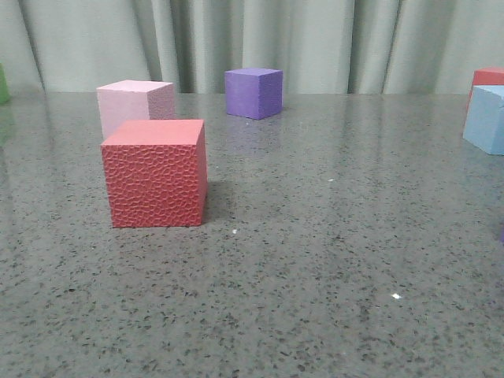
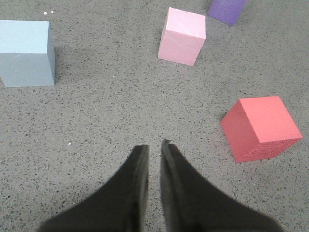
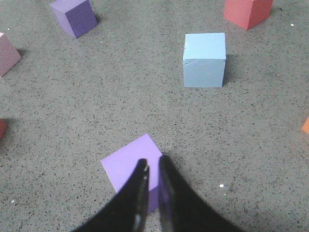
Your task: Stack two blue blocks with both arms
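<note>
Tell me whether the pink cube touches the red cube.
Apart. The left wrist view shows bare table between the pink cube and the red cube.

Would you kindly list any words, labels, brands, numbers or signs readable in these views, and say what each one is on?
None: no view shows any text, label, number or sign.
The textured red foam cube, pale pink foam cube, dark purple foam cube and sky-blue foam cubes have blank faces; the speckled grey table and curtain are unmarked.
</note>
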### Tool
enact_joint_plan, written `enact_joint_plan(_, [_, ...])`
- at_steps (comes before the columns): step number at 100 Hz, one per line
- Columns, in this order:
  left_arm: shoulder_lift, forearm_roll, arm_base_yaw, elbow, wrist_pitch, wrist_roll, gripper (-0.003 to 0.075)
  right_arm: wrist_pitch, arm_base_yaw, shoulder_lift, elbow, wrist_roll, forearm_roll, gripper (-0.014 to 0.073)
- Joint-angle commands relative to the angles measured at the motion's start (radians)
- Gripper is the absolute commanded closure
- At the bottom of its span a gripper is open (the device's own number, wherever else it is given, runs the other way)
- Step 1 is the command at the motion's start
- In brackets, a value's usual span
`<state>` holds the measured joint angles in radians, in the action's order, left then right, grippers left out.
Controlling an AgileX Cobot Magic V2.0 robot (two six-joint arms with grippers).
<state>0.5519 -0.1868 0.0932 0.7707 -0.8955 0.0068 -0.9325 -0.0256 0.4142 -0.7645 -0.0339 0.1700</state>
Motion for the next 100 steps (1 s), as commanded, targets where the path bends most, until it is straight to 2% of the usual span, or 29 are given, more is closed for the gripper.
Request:
enact_joint_plan(1, [0.008,-0.023,-0.002,0.034,0.060,-0.007,0.0446,0.059,0.002,0.016,-0.034,0.003,0.013,0.0342])
enact_joint_plan(12, [0.008,-0.023,-0.002,0.034,0.060,0.002,0.0186,0.059,0.002,0.016,-0.034,0.003,0.013,0.0092])
enact_joint_plan(13, [0.008,-0.023,-0.002,0.034,0.060,0.002,0.0186,0.059,0.002,0.016,-0.034,0.003,0.013,0.0063])
enact_joint_plan(16, [0.008,-0.023,-0.002,0.034,0.060,0.002,0.0110,0.059,0.002,0.016,-0.034,0.003,0.013,0.0022])
enact_joint_plan(23, [0.008,-0.019,-0.002,0.034,0.060,0.002,0.0003,0.059,0.002,0.016,-0.034,0.003,0.012,-0.0076])
enact_joint_plan(39, [0.008,-0.004,-0.002,0.034,0.058,0.002,0.0058,0.061,0.002,0.016,-0.034,0.003,0.012,-0.0052])
enact_joint_plan(80, [0.008,-0.004,-0.002,0.034,0.049,0.002,0.0059,0.068,0.002,0.021,-0.034,0.001,0.013,-0.0052])
enact_joint_plan(100, [0.008,-0.004,-0.002,0.034,0.048,0.002,0.0059,0.108,0.003,0.104,-0.037,-0.032,0.005,-0.0052])
